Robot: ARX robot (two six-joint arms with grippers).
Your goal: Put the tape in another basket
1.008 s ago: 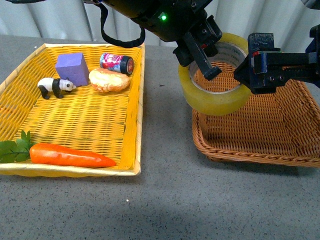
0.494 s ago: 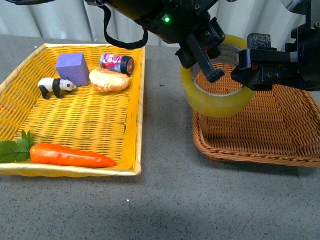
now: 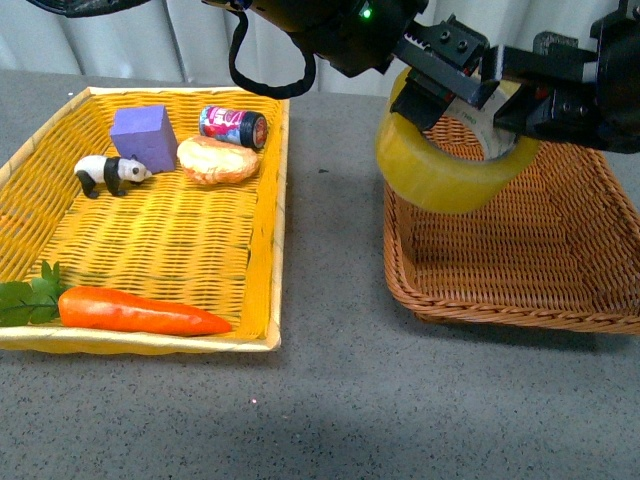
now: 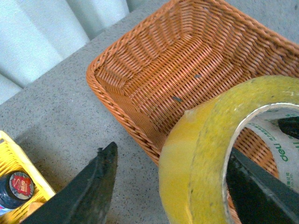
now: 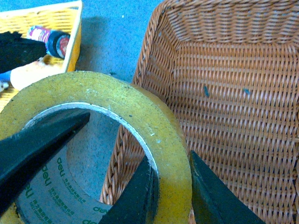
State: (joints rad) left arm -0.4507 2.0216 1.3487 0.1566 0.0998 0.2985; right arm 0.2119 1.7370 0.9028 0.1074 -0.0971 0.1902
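Note:
The tape [image 3: 450, 172], a wide yellowish roll with a white core, hangs tilted in the air over the left rim of the brown wicker basket [image 3: 500, 308]. My right gripper [image 3: 510, 100] comes in from the right and is shut on the roll's wall. In the right wrist view one finger [image 5: 138, 191] sits inside the core and the other outside, pinching the tape [image 5: 117, 98] above the basket [image 5: 233, 116]. My left gripper [image 3: 445, 75] is open and straddles the opposite wall. In the left wrist view [image 4: 173, 154] its outer finger [image 4: 96, 184] stands apart from the tape [image 4: 196, 140].
Left of the basket lies a yellow woven tray [image 3: 262, 250]. It holds a purple block [image 3: 145, 135], a toy panda [image 3: 110, 173], a bread roll [image 3: 218, 160], a small can [image 3: 233, 124] and a carrot [image 3: 140, 311]. Grey tabletop [image 3: 330, 220] separates tray and basket.
The tape has shifted right, further over the brown basket's left side, and tilted more. Both arms moved right with it.

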